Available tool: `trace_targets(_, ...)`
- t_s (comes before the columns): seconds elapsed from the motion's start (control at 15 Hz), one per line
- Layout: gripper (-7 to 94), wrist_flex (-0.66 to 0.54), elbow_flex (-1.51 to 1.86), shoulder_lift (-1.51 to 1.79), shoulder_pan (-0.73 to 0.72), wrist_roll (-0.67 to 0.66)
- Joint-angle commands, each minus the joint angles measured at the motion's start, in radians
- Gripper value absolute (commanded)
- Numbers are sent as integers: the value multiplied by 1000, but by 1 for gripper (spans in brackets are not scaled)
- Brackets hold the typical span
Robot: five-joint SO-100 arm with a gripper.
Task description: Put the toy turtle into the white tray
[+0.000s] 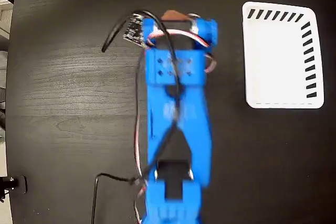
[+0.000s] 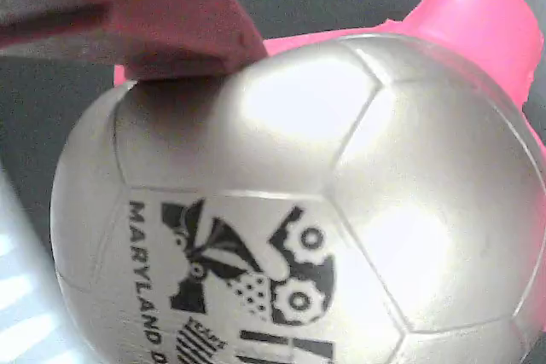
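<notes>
Fixed view, left to right: black table (image 1: 63,103), blue arm (image 1: 176,124) up the middle, white tray (image 1: 283,56) at the right.
Cable: black wire (image 1: 113,38) loops off the arm's upper left, next to a small circuit board (image 1: 134,29).
Arm: reaches from the bottom edge toward the top of the picture, slightly blurred.
Gripper: at the arm's top end (image 1: 178,22), seen from above; body hides the fingers, so how far apart they stand can't be told here.
Turtle, fixed view: hidden under the arm, well left of the tray.
Tray: nothing in it, black slanted slots along its top and right edges.
Wrist view, left to right: pale blurred shape at the lower left edge, then the turtle (image 2: 341,193) filling the frame.
Finger: one finger (image 2: 162,14) comes in from the upper left and lies on the shell's top.
Shell: shiny, panelled, dark printed mark with lettering low on it.
Turtle body: pink-red parts at the upper right.
Grip: can't confirm; second finger not visible.
</notes>
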Motion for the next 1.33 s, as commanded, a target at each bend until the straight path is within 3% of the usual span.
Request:
trace_targets(0.0, 0, 12, 75, 345, 84, -80)
trace_targets(0.27, 0, 14, 137, 477, 272, -267)
trace_targets(0.6, 0, -11, -18, 359, 491, -393)
trace_targets(1.27, 0, -91, -379, -114, 563, -371)
